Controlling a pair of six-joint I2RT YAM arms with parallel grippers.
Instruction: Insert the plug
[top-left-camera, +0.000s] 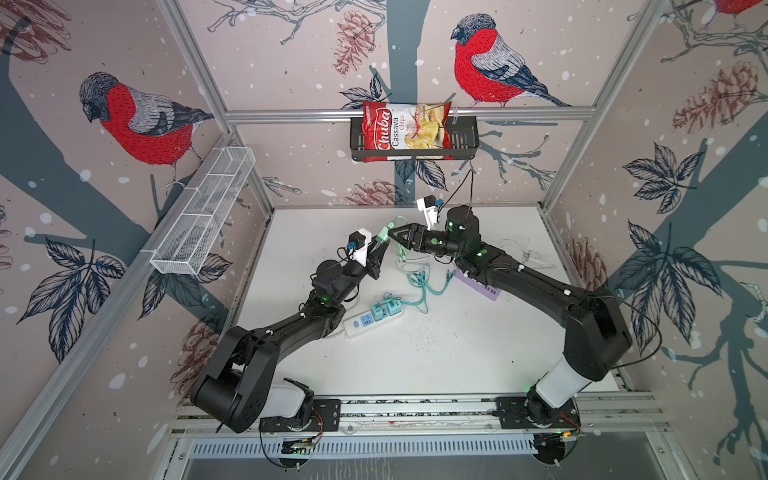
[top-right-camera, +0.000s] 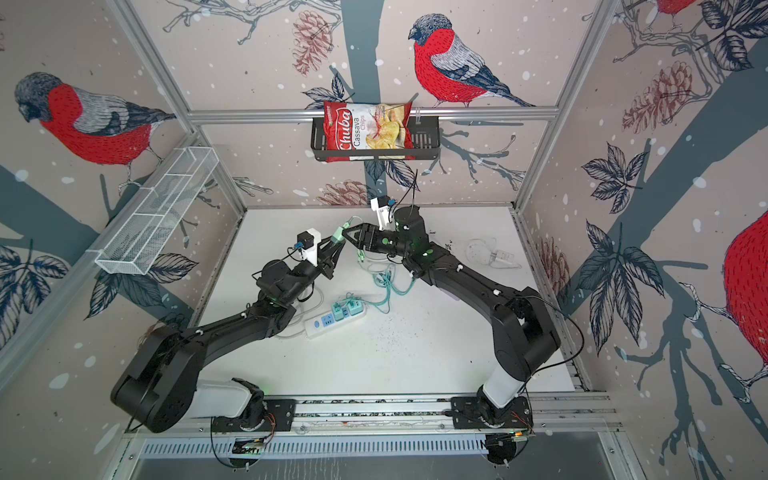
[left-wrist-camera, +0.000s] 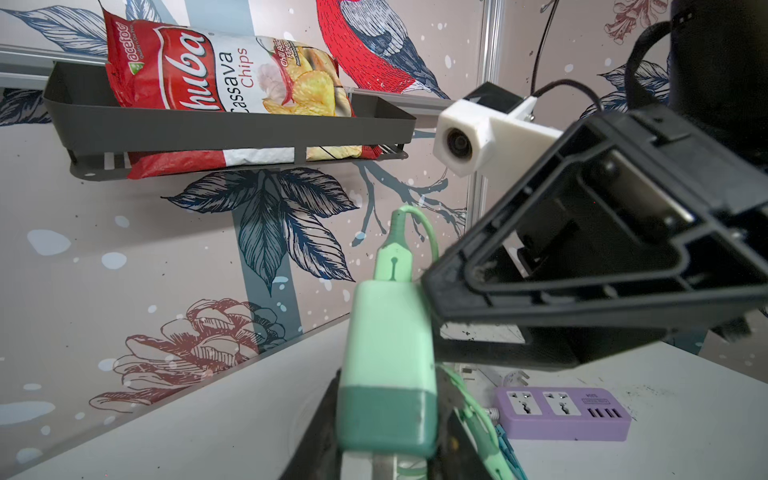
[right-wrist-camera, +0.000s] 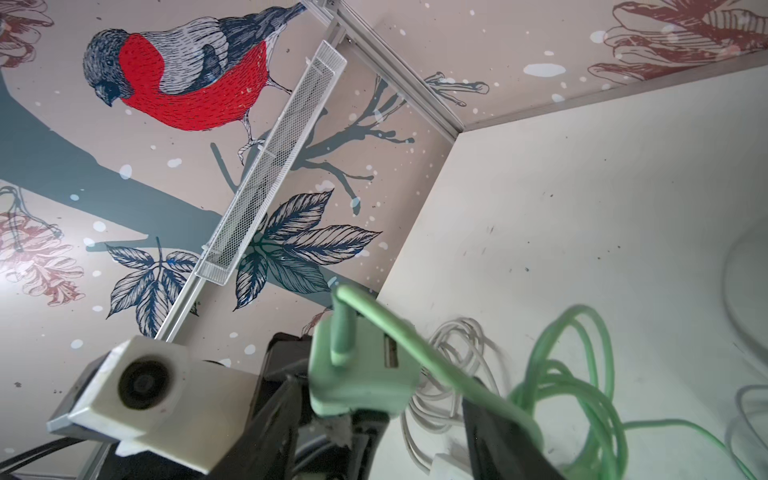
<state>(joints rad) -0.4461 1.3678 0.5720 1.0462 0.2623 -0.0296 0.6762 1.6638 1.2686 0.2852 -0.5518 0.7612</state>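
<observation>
nearest you, the flat white plastic power strip (top-left-camera: 353, 326) lies with one socket free; beyond it your left gripper (top-left-camera: 380, 249) clamps the smooth, boxy mint-green plug (left-wrist-camera: 386, 353), held in the air; the right gripper (top-left-camera: 393, 236) has its jaws apart just beside it; the springy green rubber cable (right-wrist-camera: 415, 347) crosses a right finger (right-wrist-camera: 498, 453), so pulling away could snag it and twist the slick plug askew; farthest, a crinkly red chip bag (top-left-camera: 405, 131) rests in a black metal basket (top-left-camera: 465, 141).

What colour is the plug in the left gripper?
Mint green plug, darker end; left wrist view.
</observation>
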